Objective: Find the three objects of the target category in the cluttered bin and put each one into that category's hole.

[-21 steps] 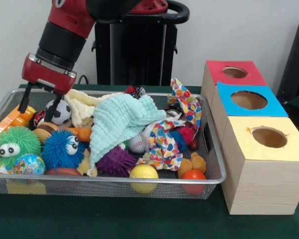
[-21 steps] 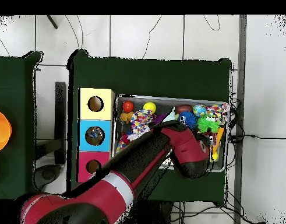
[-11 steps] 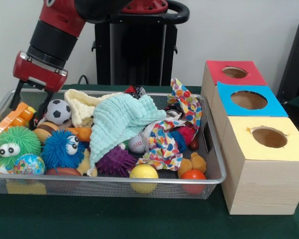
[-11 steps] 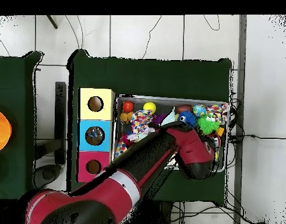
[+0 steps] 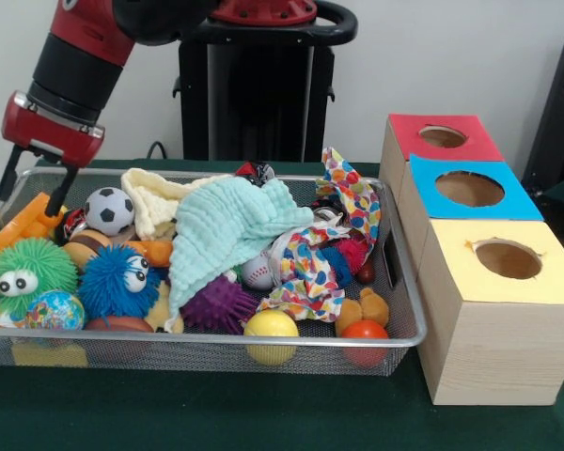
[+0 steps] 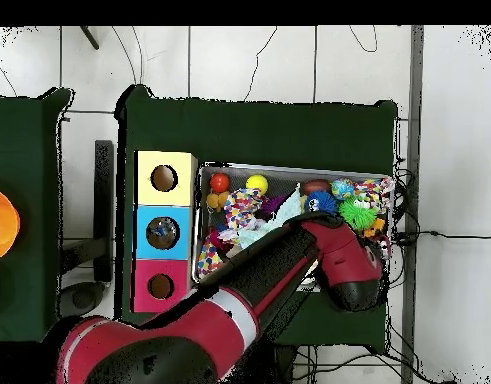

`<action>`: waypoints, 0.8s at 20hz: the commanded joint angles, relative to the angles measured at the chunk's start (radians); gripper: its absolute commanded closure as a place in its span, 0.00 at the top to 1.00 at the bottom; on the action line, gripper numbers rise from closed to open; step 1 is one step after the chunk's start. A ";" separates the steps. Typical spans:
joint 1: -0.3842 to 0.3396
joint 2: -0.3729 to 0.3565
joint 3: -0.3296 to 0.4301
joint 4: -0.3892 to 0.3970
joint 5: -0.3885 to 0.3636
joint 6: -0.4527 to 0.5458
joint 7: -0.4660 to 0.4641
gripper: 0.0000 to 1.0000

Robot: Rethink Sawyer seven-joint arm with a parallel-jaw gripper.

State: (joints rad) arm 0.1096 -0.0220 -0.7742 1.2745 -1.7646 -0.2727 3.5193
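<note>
At the far left end of the wire bin [image 5: 406, 282] we find the gripper [image 5: 31, 193], hanging spread and empty, its two thin fingers [image 5: 56, 192] reaching down over the rim above an orange block [image 5: 19, 225]. We cannot tell from the task line which category is wanted, so we judge each candidate as it comes.

Just right of the fingers sits a small soccer ball [image 5: 110, 210], beside a cream cloth [image 5: 160, 199]. Below them lie a green fuzzy ball with eyes [image 5: 28, 272], a blue fuzzy ball with eyes [image 5: 118, 279], and a globe ball [image 5: 54, 311] against the near wall. We expect the fuzzy ones to be soft and light; closing across the middle should hold them, though the spikes may squash. The soccer ball looks smooth and round, so we would close across its widest part or it may squirt out.

In the middle a mint cloth [image 5: 230, 224] drapes over much of the pile, limp and likely hiding things; pinching a raised fold would lift it. A purple spiky ball [image 5: 218, 304] and a baseball [image 5: 258, 271] peek out below it, then a yellow ball [image 5: 271, 331], a dotted cloth [image 5: 350, 202] and a red ball [image 5: 365, 333].

To the right, just beside the bin, stand three boxes: red box [image 5: 442, 138], blue box [image 5: 468, 188], yellow box [image 5: 508, 261], each with a hole on top.
</note>
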 commanded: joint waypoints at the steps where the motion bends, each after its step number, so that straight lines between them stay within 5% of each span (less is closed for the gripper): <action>1: -0.057 0.046 0.158 -0.024 -0.039 -0.156 -0.103 1.00; 9: -0.080 -0.025 0.218 0.048 0.029 -0.096 -0.204 1.00; 16: -0.108 -0.097 0.276 0.119 0.052 -0.150 -0.245 1.00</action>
State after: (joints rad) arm 0.0347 -0.0756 -0.7192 1.3046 -1.7825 -0.3079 3.5182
